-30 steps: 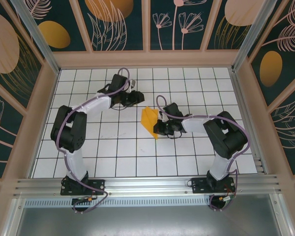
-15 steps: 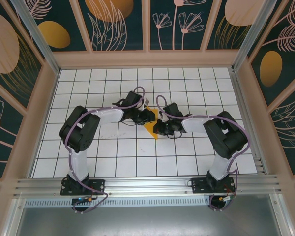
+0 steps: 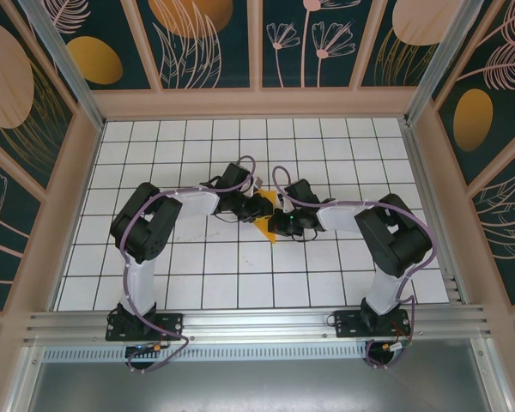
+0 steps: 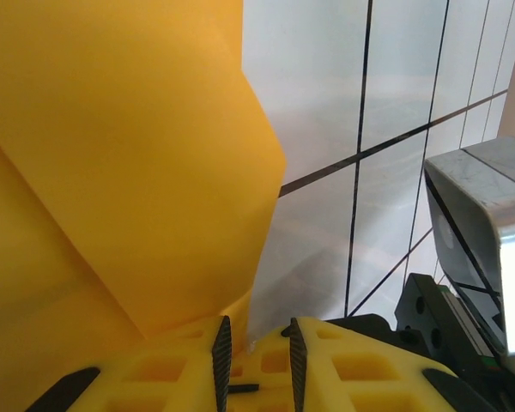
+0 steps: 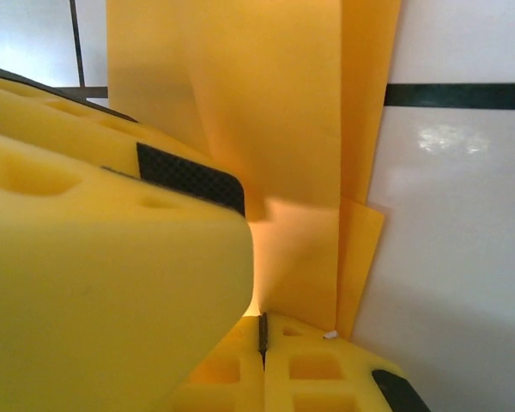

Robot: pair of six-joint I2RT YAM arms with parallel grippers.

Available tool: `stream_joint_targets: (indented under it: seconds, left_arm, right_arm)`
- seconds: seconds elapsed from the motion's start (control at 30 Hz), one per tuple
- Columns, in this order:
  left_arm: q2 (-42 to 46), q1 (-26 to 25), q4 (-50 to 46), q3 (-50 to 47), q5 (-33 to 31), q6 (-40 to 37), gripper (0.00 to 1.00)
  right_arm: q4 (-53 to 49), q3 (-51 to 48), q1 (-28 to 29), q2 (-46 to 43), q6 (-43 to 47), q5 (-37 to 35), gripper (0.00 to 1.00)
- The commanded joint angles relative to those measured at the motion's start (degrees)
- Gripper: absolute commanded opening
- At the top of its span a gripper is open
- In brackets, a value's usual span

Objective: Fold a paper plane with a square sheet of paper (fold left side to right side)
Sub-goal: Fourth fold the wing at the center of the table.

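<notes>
Orange-yellow and creased into layers, the paper plane (image 3: 269, 232) sits at the middle of the white grid table (image 3: 197, 257), its point aimed at the table's near edge, and I read it as plain, unmarked paper in both wrist views. My right gripper (image 3: 281, 221) comes in from the table's right side with its yellow fingertips (image 5: 318, 369) pressed together on the paper's lower edge. My left gripper (image 3: 254, 204), in from the table's left, has its jaws a narrow slot apart, the fold reaching down to its tips (image 4: 221, 348).
</notes>
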State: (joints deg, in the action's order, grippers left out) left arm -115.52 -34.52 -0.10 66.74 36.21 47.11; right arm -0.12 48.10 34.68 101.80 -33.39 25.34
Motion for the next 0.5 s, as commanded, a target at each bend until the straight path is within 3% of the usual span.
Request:
stream_joint_targets:
  seconds: [0.0, 0.47]
  left_arm:
    - [-2.01, -0.41, 0.39, -0.49, 0.46, 0.36, 0.28]
    - [-5.87, 2.19, -4.34, 5.06, -6.67, -2.04, 0.26]
  right_arm:
    - [-11.46, -2.34, 0.9, 4.41, 0.69, -4.64, 0.0]
    - [-13.81, -2.13, 1.1, 4.5, 1.39, -5.84, 0.0]
